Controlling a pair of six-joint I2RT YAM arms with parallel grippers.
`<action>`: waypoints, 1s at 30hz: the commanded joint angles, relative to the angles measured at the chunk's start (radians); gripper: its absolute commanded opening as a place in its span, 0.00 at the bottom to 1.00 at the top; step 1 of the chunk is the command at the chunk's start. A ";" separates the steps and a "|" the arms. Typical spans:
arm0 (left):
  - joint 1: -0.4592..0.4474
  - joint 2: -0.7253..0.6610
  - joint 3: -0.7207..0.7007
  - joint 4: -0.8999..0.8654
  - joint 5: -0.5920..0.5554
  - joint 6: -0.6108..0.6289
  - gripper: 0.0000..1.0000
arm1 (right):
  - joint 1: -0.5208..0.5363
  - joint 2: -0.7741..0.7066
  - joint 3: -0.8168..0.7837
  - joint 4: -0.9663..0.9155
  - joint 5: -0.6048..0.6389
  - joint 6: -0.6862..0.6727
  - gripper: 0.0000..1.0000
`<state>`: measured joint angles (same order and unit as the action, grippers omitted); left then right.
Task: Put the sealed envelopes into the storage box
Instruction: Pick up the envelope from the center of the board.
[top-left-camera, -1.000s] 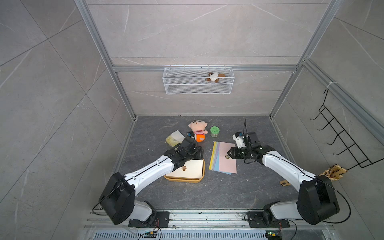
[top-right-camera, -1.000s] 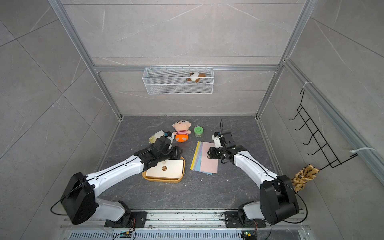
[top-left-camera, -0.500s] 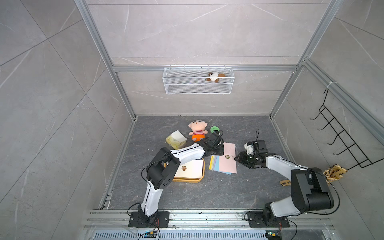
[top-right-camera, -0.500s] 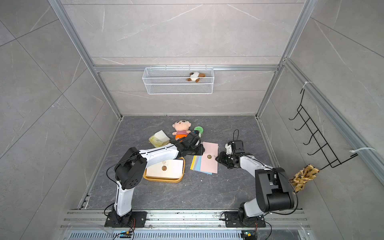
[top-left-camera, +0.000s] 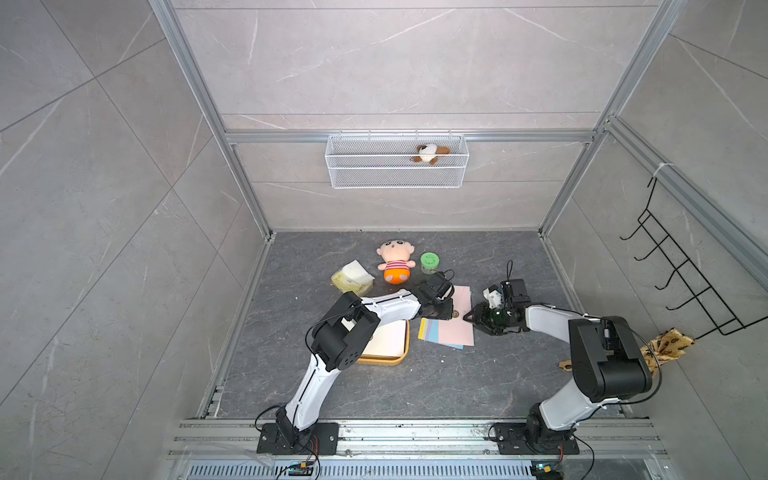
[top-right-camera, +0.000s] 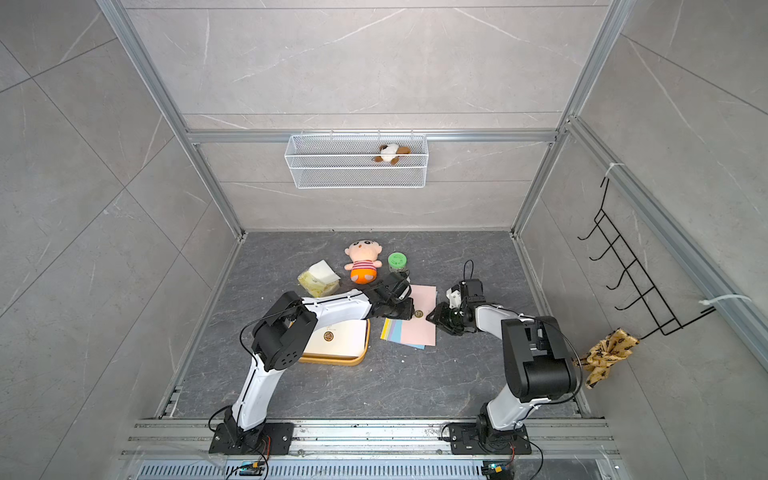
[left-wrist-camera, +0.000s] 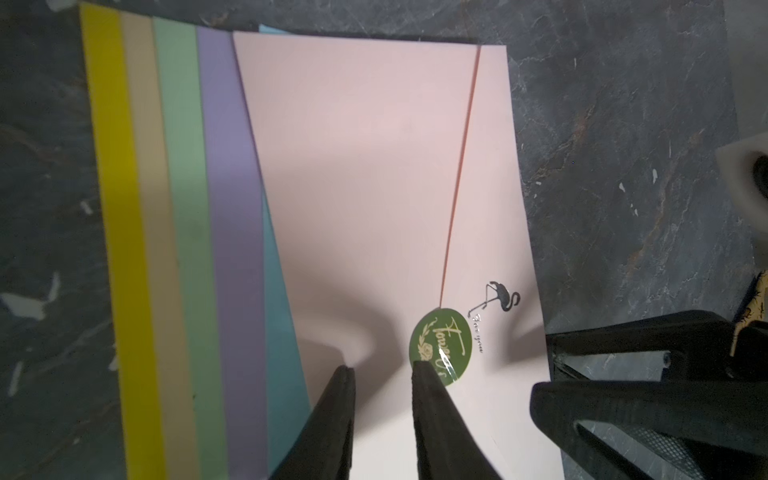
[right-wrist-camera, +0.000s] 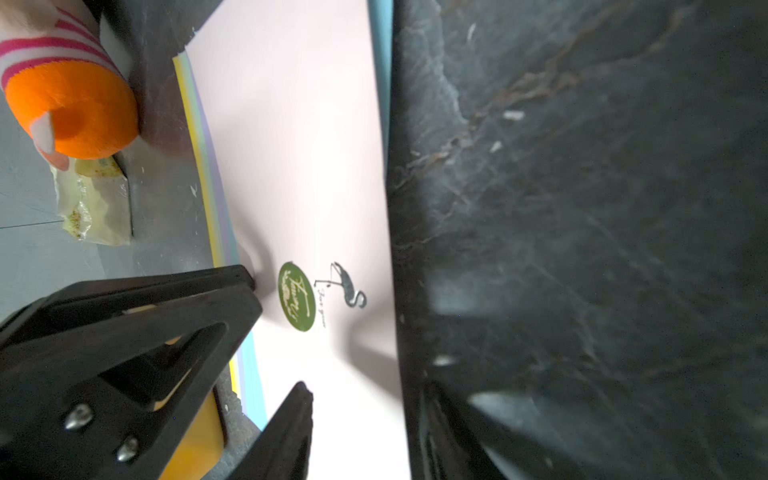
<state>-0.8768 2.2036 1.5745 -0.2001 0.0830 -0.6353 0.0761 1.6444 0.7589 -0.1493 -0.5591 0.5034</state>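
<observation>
The pink envelope (top-left-camera: 457, 332) is seen on top of a fanned stack of 6 sealed envelopes (left-wrist-camera: 183, 208). The stack lies on the dark floor (top-left-camera: 415, 386), just beside the storage box (top-left-camera: 384, 360), in which 1 cream envelope (top-right-camera: 345, 338) is already laid. The left gripper (left-wrist-camera: 382, 370) is set tip-down on the pink envelope at its green seal (left-wrist-camera: 446, 336), jaws narrowly apart. The right gripper (top-left-camera: 473, 318) is held at the envelope's opposite edge, jaws apart.

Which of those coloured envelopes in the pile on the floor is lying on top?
The pink envelope, the one with the green round seal. Most of its face shows; the others peek out only as coloured strips beneath it.
</observation>
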 joint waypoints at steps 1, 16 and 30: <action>-0.001 0.007 0.005 -0.010 0.011 0.008 0.29 | -0.003 0.001 0.007 0.011 -0.029 0.026 0.45; -0.001 0.001 -0.017 0.018 0.008 -0.001 0.29 | -0.001 -0.078 0.043 -0.019 -0.119 0.053 0.28; 0.001 -0.084 -0.063 0.079 0.004 -0.013 0.40 | 0.007 -0.095 0.087 -0.062 -0.158 0.016 0.03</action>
<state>-0.8761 2.1773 1.5162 -0.1249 0.0814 -0.6384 0.0746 1.6001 0.7998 -0.1711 -0.6884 0.5549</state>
